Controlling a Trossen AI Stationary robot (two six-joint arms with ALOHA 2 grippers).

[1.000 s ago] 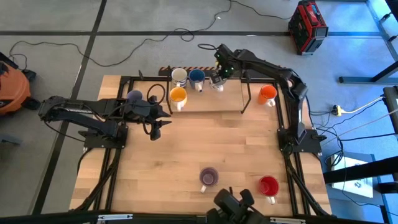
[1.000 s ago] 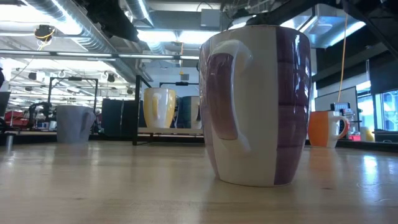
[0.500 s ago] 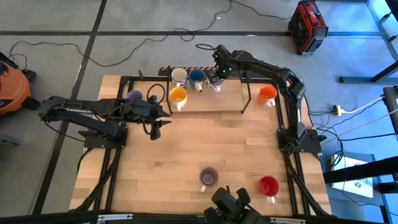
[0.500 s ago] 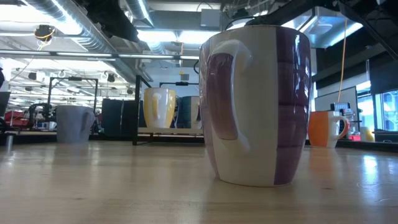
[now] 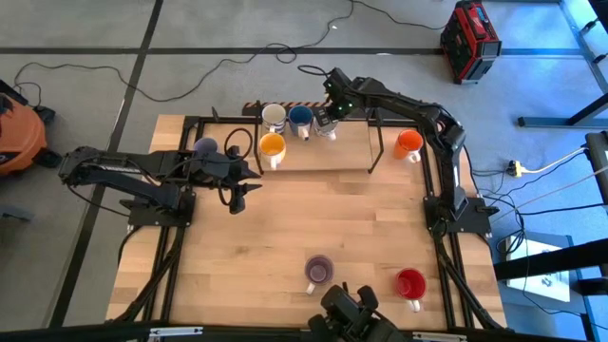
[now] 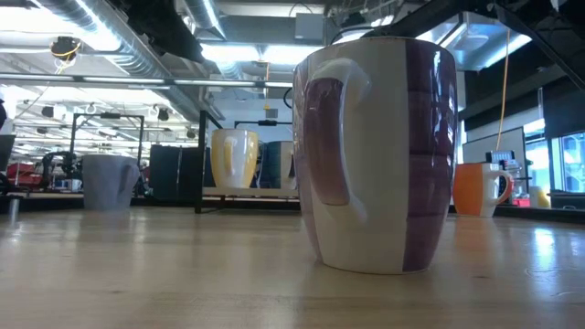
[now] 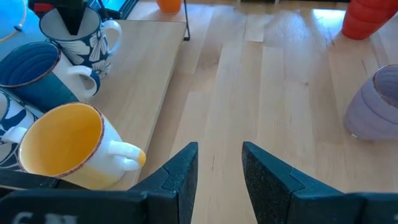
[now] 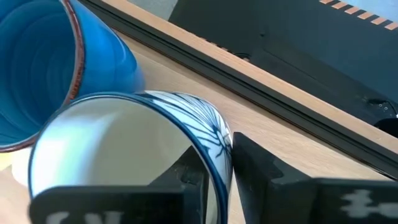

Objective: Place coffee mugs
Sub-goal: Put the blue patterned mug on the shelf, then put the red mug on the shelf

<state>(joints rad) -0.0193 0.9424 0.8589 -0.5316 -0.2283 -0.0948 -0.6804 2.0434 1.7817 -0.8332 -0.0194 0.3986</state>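
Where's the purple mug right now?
In the high view the purple mug stands upright near the table's front edge, left of the red mug, far from both arms.

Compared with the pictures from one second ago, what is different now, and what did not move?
The right gripper, at the patterned mug in the far row, shifted slightly toward the blue mug; its fingers straddle the mug's rim, one inside, one outside, and are loosening. The left gripper, open over bare wood, stayed put. The yellow mug, blue mug, orange mug, purple mug and red mug did not move.
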